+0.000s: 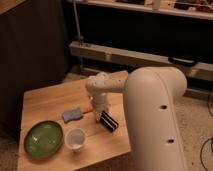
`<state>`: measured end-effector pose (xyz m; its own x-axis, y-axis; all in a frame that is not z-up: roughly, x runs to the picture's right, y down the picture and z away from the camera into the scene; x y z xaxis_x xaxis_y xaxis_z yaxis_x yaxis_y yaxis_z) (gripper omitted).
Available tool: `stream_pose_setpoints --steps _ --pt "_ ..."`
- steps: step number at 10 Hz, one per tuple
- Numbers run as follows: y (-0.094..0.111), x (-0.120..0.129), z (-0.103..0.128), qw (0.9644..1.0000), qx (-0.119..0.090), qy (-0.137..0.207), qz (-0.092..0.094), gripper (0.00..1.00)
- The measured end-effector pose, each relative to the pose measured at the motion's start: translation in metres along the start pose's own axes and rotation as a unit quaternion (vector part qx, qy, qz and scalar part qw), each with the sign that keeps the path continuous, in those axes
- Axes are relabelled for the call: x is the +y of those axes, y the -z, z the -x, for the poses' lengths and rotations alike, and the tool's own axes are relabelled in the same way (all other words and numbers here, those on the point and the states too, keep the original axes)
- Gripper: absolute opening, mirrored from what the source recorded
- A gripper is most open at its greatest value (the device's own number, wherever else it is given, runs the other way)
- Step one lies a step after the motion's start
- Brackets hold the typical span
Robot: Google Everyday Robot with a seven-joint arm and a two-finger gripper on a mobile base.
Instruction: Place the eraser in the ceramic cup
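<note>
The pale gripper (99,111) hangs just left of the black, pale-striped eraser (109,121); white ceramic cup (76,139), green plate (44,140), blue pad (72,114).

This looks like a robotics lab or workshop rather than a home: a bulky white robot arm (150,110) reaches over a small wooden bench (50,97), with its pincer (100,114) down close to the bench top near its middle. Behind it run a long grey metal rail (125,54) and a cluttered shelf (150,9) (contents too blurred to name). The speckled floor (197,117) has dark cables (205,146) trailing along its right edge.
</note>
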<state>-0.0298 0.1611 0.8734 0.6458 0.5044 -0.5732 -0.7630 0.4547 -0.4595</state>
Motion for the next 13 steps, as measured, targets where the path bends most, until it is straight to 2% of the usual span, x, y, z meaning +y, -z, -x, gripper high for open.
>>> stream_pose_setpoints --steps 3,5,6,8,9,10,11,12,13 --pt "-0.001 0.014 0.006 0.9996 0.010 0.027 -0.006 0.03" --pt "0.012 0.016 0.003 0.9995 -0.005 0.029 -0.010 0.00" --pt "0.023 0.014 -0.001 0.9995 -0.018 0.023 -0.012 0.00" --pt "0.065 0.014 -0.014 0.9972 -0.072 0.011 -0.015 0.00" --pt "0.087 0.013 -0.022 0.9946 -0.103 0.006 -0.013 0.00" --pt "0.116 0.015 -0.032 0.9880 -0.154 0.003 -0.007 0.00" --pt "0.145 0.021 -0.042 0.9754 -0.220 0.008 0.003 0.00" --pt "0.167 0.027 -0.049 0.9612 -0.275 0.016 0.011 0.00" --pt "0.182 0.039 -0.052 0.9489 -0.313 0.030 0.020 0.00"
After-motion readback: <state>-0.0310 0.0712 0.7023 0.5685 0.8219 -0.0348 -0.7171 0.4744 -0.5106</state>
